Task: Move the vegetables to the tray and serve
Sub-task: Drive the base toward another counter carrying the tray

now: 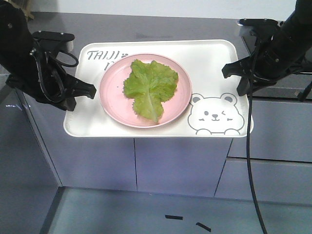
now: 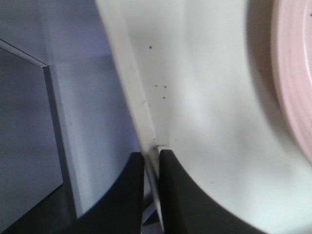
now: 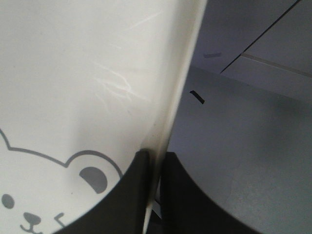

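Left claw (image 1: 89, 91) is clamped on the tray (image 1: 214, 53) at its left rim. On the left wrist cam I see both fingers (image 2: 127, 195) pressed onto the thin rim, one each side, no gap. Right claw (image 1: 238, 80) is likewise clamped on the right rim, near the bear drawing (image 1: 214, 117). The right wrist cam shows its fingers (image 3: 185, 195) pinching the edge beside the bear's ear.

Lettuce leaf (image 1: 148, 87) lies flat on the pink plate (image 1: 114, 95), inside its rim, midrib end toward the tray's front edge. The plate sits on the tray, about mid-tray, covering part of the lettering (image 1: 100, 54).

Tray looks roughly level. Its back part is over the grey counter (image 1: 146, 27); the front edge sticks out past the counter, over the cabinet fronts (image 1: 170, 165). I can't tell whether the tray's underside touches the counter.
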Tool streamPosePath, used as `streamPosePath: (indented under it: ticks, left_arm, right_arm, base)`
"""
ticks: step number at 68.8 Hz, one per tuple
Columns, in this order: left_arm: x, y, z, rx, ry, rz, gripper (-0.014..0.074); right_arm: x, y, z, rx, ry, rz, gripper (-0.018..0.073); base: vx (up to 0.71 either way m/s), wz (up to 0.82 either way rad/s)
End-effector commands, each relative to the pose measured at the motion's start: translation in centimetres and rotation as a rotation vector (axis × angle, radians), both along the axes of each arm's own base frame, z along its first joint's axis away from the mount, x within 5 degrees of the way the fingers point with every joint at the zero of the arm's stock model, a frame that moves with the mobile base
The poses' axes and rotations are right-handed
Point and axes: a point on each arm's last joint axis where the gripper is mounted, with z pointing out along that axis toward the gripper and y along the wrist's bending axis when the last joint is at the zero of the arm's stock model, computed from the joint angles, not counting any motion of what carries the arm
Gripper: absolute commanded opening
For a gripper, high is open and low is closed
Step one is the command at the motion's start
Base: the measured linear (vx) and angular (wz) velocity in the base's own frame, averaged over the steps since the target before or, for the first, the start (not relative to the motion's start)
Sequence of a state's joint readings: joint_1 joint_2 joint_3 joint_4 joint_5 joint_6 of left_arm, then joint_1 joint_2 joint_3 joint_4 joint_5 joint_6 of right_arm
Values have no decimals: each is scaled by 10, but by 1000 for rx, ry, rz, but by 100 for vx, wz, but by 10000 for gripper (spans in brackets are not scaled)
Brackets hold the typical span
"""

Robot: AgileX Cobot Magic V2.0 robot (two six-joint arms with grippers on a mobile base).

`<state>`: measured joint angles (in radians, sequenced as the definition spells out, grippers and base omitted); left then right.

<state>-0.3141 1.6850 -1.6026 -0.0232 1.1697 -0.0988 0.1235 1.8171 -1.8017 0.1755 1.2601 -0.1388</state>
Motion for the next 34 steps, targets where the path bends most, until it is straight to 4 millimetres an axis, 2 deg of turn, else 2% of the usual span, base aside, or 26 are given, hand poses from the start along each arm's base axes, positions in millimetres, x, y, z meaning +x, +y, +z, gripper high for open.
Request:
streamPosePath:
  ticks: [1,34]
  left_arm:
    - [-8,-12,30,-120,-124,-41,-6]
    - [-8,-12,30,-120,-124,-41,-6]
  right_arm:
    - [-17,11,32,88,-67,66,-8]
    - [-17,11,32,88,-67,66,-8]
  base:
    - [1,2]
    - [4,0]
